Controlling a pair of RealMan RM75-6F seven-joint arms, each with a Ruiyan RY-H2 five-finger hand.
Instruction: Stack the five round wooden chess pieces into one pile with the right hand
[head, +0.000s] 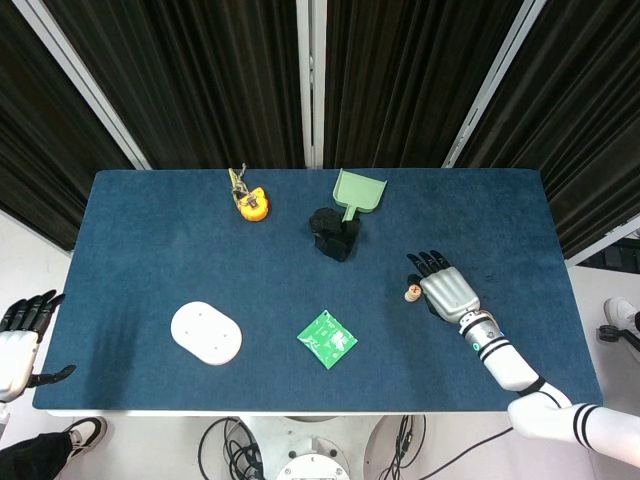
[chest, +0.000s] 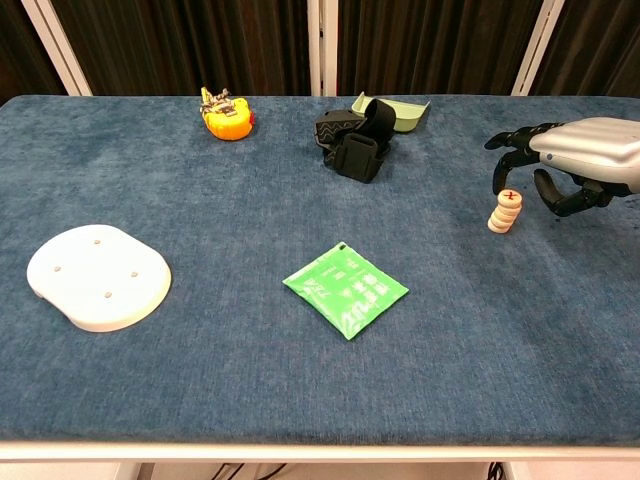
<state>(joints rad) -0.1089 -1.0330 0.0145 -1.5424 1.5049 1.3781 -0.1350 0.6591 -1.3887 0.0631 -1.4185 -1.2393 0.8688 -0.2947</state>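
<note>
- The pile (chest: 504, 211) stands upright on the table (chest: 200, 380), at its right side, wooden discs stacked one on another with a red mark on the top one; from the head view it shows as a small round spot (head: 410, 294).
- Right hand (chest: 575, 160) hovers just beside the pile, on its right, palm down, fingers (chest: 512, 142) apart and curved over toward the stack. Nothing in it, and no finger plainly touches the pile.
- From the head view, the right hand (head: 446, 288) lies with its back up, dark fingertips pointing toward the far edge, the pile at its left flank.
- Left hand (head: 20, 335) hangs off the table's near left corner, fingers spread, holding nothing.
- Green packet (chest: 345, 290) lies flat near the middle, well apart from the pile.
- White oval pad (chest: 98, 276) sits at the left.
- At the far side: an orange toy (chest: 224, 113), a black strap (chest: 355, 140) and, touching it, a pale green scoop (chest: 400, 112).
</note>
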